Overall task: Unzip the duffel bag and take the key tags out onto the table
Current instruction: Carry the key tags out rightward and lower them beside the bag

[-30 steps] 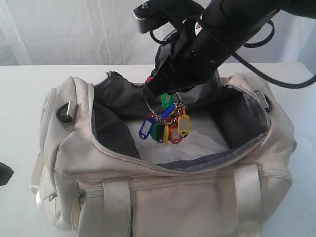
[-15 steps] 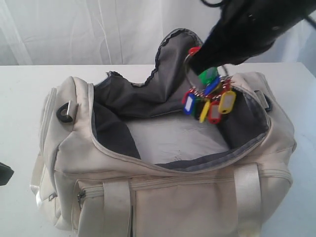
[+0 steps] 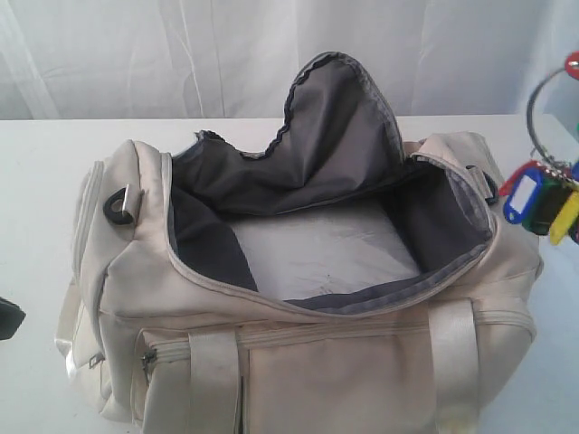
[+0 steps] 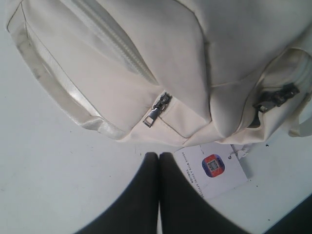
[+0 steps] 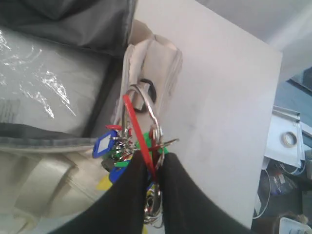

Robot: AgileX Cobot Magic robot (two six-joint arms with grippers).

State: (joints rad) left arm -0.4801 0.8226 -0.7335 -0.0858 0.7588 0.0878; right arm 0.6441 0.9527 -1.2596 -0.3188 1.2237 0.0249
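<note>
Duffel bag (image 3: 298, 344): unzipped, gaping, on table (image 3: 45, 181). Key tags (image 3: 543, 203): aloft beyond bag's end, toward table's right edge, right gripper (image 5: 155, 163) clamped on them. Left gripper (image 4: 159, 161): jaws together, empty.

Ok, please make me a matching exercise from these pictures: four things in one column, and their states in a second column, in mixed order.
1. duffel bag
2. key tags
3. left gripper
4. paper hang tag

a. lies flat on the table
b. shut, holding nothing
c. unzipped, flap standing up
d. held up by the right gripper

Pairs: 1-c, 2-d, 3-b, 4-a
</note>
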